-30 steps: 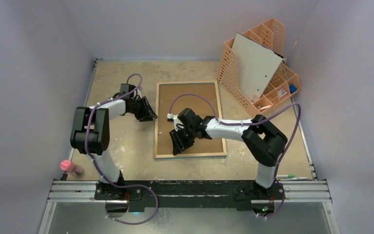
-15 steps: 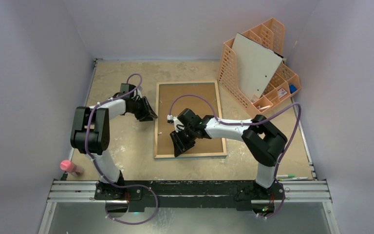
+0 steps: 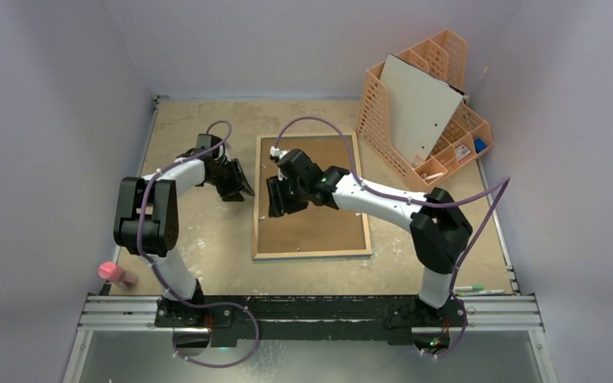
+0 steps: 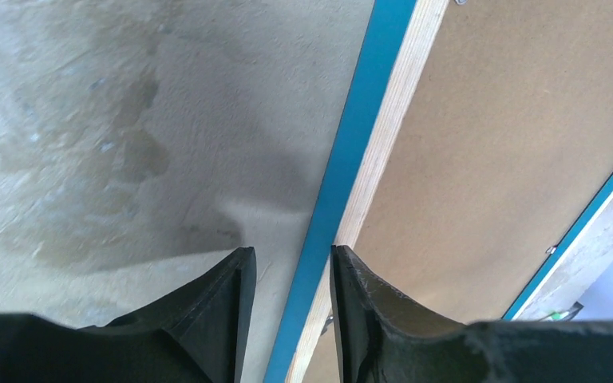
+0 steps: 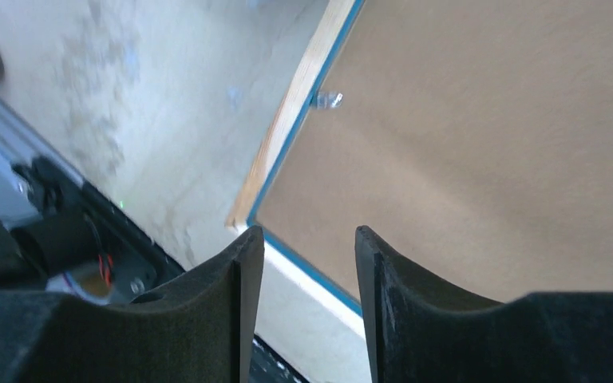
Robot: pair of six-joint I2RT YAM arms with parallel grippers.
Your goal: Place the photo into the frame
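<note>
While the frame (image 3: 311, 254) is being supported by the desk (image 3: 199, 239), the left claw (image 3: 243, 192) is being held half open, empty, over its left edge, the right claw (image 3: 274, 208) likewise above it.

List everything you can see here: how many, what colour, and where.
frame: 1, blue with wood-coloured rim, face down mid-table
hardboard backing: 1, brown, in the frame
lattice organiser: 1, orange, far right
board: 1, grey-white, leaning in the organiser
small pink object: 1, pink, near left
pens: 2, pale, near right
table: 1, beige, under everything
left gripper: 1, black, open, at the frame's left edge
right gripper: 1, black, open, above the backing
</note>
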